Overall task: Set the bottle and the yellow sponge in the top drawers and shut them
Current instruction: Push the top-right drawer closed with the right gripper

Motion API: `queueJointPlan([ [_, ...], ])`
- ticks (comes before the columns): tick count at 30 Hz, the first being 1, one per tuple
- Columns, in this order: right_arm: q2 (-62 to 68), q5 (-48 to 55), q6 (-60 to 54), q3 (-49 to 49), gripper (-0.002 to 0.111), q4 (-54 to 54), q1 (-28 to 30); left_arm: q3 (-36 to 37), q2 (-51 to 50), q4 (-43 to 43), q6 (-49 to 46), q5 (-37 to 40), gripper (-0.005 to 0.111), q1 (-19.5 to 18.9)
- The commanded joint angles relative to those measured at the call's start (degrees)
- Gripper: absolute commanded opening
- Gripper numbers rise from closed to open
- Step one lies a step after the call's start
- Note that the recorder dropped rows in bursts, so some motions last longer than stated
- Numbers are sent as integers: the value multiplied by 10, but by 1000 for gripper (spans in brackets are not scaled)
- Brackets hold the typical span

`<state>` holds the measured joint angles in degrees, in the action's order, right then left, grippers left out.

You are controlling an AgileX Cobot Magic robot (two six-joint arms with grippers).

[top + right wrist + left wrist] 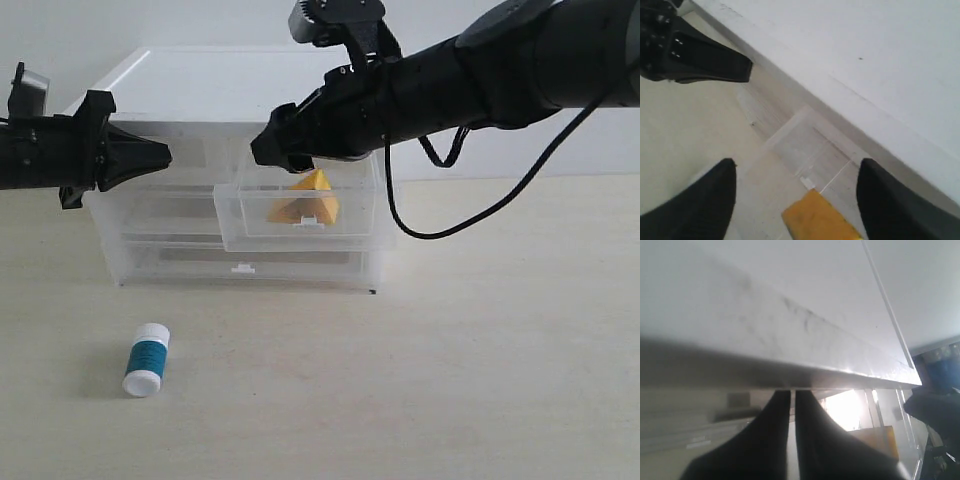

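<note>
Nearest on the pale wood-grain desk (450,380) lies the bottle (147,359), a smooth white cylinder on its side with a teal band, well apart from everything else. Behind it stands the clear plastic cabinet (240,265). Its right top drawer (300,236) juts forward, and the yellow sponge (310,208), a porous wedge, rests inside it. The left top drawer (165,205) sits flush. My right fingers (705,200), matte black, are spread wide and empty just above the sponge. My left fingers (770,440) are pressed together on nothing beside the cabinet's upper left edge; whether they touch it I cannot tell. The cabinet's flat white top (220,85) lies farthest back.
</note>
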<state>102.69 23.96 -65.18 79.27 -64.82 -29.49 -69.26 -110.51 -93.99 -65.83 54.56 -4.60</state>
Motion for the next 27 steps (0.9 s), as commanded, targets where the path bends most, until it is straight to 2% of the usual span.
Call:
queueJointPlan([
  [1,-51,87,129,0,35,74,3,-7,-1,-9,-5,-4,4,-2],
  [3,-68,137,274,0,27,160,3,-7,-1,-9,-5,-4,4,-2],
  [5,-74,200,338,0,27,235,3,-7,-1,-9,-5,-4,4,-2],
  [10,-73,292,370,-5,27,268,3,-7,-1,-9,-5,-1,4,-2],
  [13,-73,263,383,-22,27,277,3,-7,-1,-9,-5,2,4,-2],
  [20,-67,93,428,-84,27,301,3,-7,-1,-9,-5,5,4,-2],
  [27,-59,0,428,-87,27,292,3,-7,-1,-9,-5,5,4,-2],
])
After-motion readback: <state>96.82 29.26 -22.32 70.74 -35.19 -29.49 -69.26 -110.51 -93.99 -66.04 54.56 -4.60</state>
